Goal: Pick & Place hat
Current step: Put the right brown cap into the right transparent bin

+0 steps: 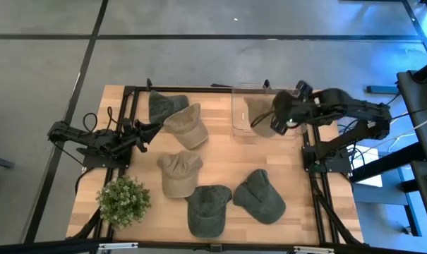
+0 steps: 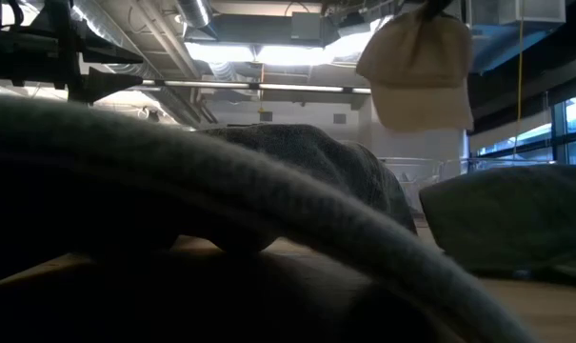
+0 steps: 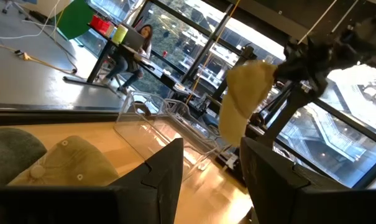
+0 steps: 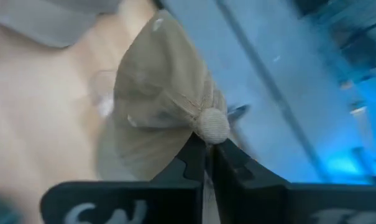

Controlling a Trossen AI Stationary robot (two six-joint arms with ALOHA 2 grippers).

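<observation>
My right gripper [image 1: 282,118] is shut on a tan cap [image 1: 260,113] and holds it in the air over the clear plastic bin [image 1: 243,125] at the table's far right. The cap also shows in the low view [image 2: 419,69], the left wrist view [image 3: 243,93] and the right wrist view [image 4: 160,106]. My left gripper [image 1: 147,132] is open and empty near the table's left edge, beside a dark green cap [image 1: 164,106] and a tan cap [image 1: 186,125] that lie on the table. My right gripper pinches the tan cap's crown between its two fingers [image 4: 228,163], right beside the top button [image 4: 212,126]. The cloth is bunched into folds at the fingertips. The cap is lifted clear and hangs below the fingers, brim down [image 2: 423,110], above the bin.
Three more caps lie on the table: a tan one [image 1: 179,173] in the middle and two dark green ones [image 1: 209,209] [image 1: 260,196] toward the near edge. A potted green plant [image 1: 123,200] stands at the near left corner. Black frame rails [image 1: 313,162] run along the table's sides.
</observation>
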